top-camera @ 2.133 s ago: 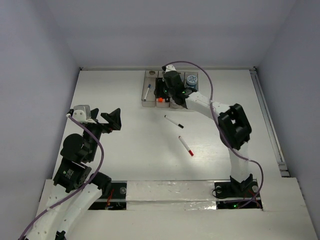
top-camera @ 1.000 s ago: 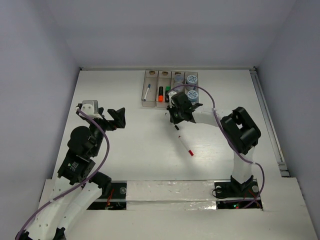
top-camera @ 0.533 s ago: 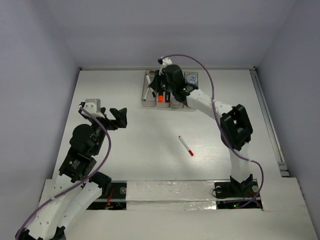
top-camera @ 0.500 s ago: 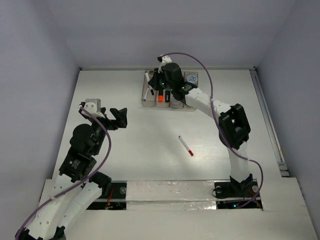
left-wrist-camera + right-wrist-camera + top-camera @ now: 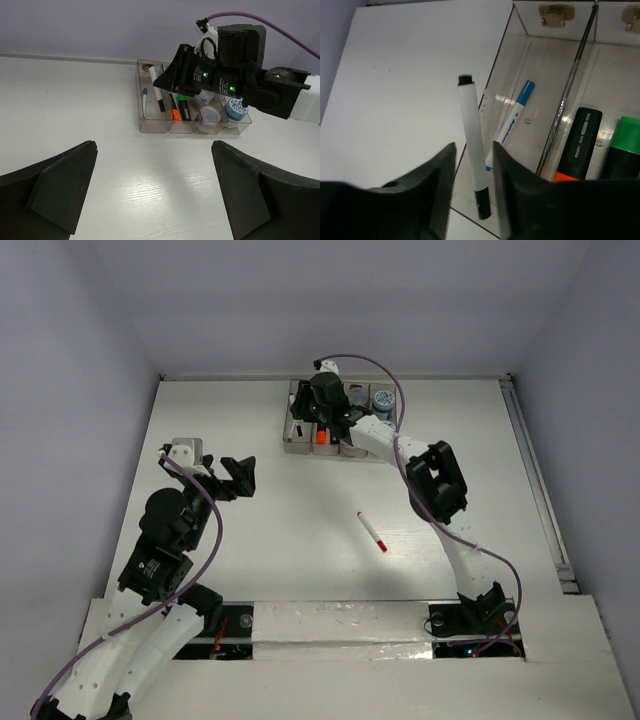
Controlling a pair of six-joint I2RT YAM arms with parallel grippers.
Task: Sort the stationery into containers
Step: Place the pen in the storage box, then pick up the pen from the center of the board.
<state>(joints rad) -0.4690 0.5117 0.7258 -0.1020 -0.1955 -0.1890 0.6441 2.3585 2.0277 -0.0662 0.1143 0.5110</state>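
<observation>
The row of translucent bins (image 5: 290,448) stands at the table's far middle. My right gripper (image 5: 308,412) hovers over the leftmost bin (image 5: 540,55). Its jaws stand narrow around the black-capped pen (image 5: 472,140), which tilts with its cap down inside that bin; it also shows in the left wrist view (image 5: 156,92). A blue-capped pen (image 5: 512,117) lies in the same bin. The orange-tipped highlighter (image 5: 577,145) and the green-tipped highlighter (image 5: 620,145) lie in the second bin. Blue-white rolls (image 5: 235,109) fill the right bins. The red-capped pen (image 5: 372,532) lies on the table. My left gripper (image 5: 238,478) is open and empty.
The right arm (image 5: 430,480) stretches from the near right base across the table to the bins. The left arm (image 5: 165,530) is folded at the near left. A rail (image 5: 535,480) runs along the table's right edge.
My right gripper took the black-capped pen off the middle of the table and carried it back to the leftmost bin. The left arm has barely moved.
</observation>
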